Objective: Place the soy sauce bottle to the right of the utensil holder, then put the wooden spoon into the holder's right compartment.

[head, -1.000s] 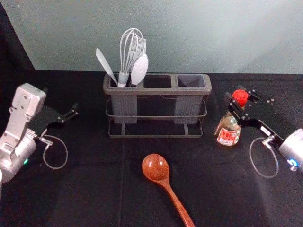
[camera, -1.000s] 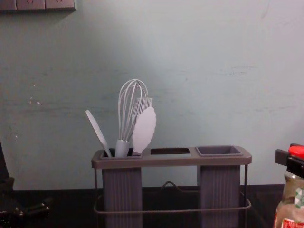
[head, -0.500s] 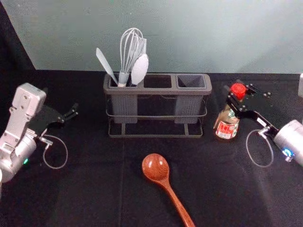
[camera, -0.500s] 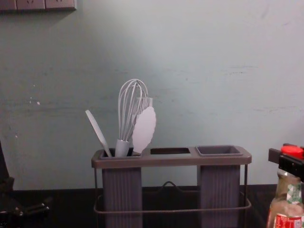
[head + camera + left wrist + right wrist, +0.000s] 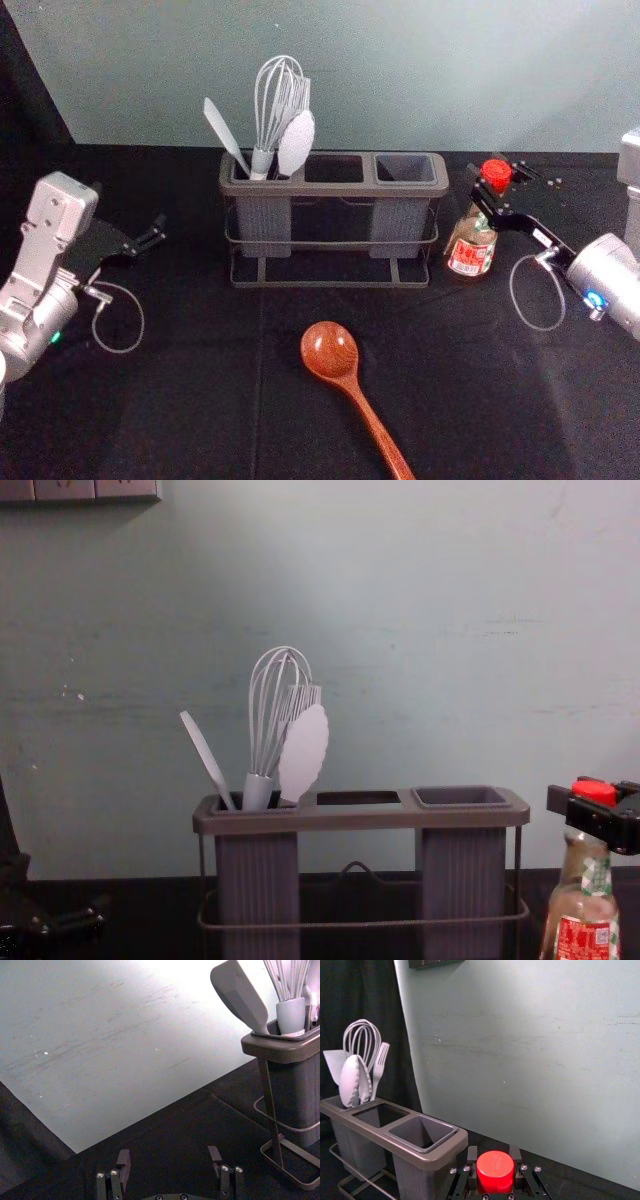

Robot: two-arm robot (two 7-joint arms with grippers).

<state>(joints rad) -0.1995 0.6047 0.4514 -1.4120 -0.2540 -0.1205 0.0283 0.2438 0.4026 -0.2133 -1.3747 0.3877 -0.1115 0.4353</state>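
Soy sauce bottle (image 5: 470,257), its cap (image 5: 495,1172) gripped by the fingers of the right gripper (image 5: 493,1155), has shifted back and inward to just beside the right end of the utensil holder (image 5: 335,189), so placing looks close; whether its base touches the worktop (image 5: 180,420) I cannot tell. The slim gap to the wire frame (image 5: 330,286) risks a knock; the wooden spoon (image 5: 328,350) lies in open room in front, the left gripper (image 5: 169,1153) parked at left, fingers apart.
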